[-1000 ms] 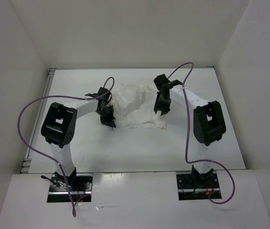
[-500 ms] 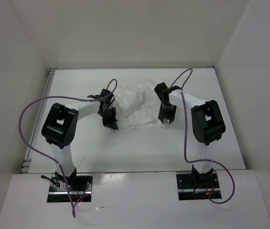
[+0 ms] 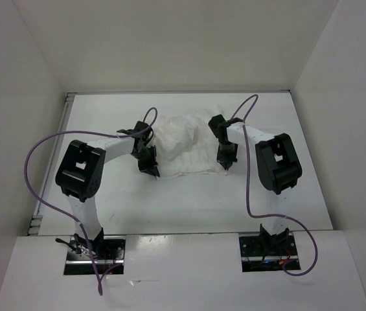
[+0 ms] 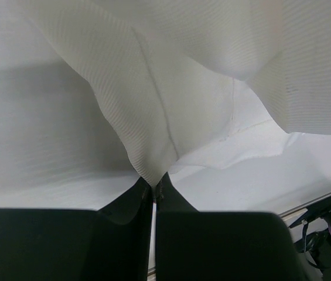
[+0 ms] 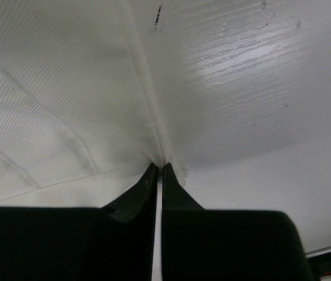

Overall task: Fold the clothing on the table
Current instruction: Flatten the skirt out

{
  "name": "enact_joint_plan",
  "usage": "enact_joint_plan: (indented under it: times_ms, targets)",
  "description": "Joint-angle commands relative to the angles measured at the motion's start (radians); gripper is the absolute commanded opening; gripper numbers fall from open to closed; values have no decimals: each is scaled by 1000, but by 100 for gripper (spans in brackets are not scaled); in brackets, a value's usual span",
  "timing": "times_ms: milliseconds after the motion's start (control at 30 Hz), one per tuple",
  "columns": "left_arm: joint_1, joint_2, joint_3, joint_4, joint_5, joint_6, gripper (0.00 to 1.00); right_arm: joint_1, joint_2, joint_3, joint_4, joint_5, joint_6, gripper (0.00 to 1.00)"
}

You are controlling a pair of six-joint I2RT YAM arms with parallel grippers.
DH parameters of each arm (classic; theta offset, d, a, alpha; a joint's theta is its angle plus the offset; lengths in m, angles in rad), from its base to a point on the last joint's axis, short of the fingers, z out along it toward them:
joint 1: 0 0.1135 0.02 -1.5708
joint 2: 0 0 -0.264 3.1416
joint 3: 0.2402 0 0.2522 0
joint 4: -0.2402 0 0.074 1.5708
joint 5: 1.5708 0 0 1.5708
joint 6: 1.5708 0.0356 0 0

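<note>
— White fabric, overhead view: where does it lie?
— Crumpled clothing [image 3: 186, 146] at the far middle of the surface [image 3: 189, 201], between my arms. My left end effector [image 3: 150, 170] sits at its left edge, my right end effector [image 3: 225, 165] at its right edge.
— Left wrist view?
— Clenched on a pinch of cloth, with a seam running up from the tips.
— Right wrist?
— Clenched on a hem, with bare surface just beside it.
— Progress?
— Early, I judge. Both edges are gripped, but no fold is laid yet. Spreading and folding remain.
</note>
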Motion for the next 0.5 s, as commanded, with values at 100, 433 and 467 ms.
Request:
enact_joint_plan:
  times_ms: [100, 433, 467]
  targets:
    - [61, -54, -23, -57, -133, 38, 0, -126, -107, -88, 25, 10, 9, 1]
    - [90, -40, -23, -59, -112, 56, 1, -203, -104, -165, 45, -43, 0, 1]
    - [90, -54, -23, -59, -101, 56, 30, -203, -104, -174, 45, -55, 0, 1]
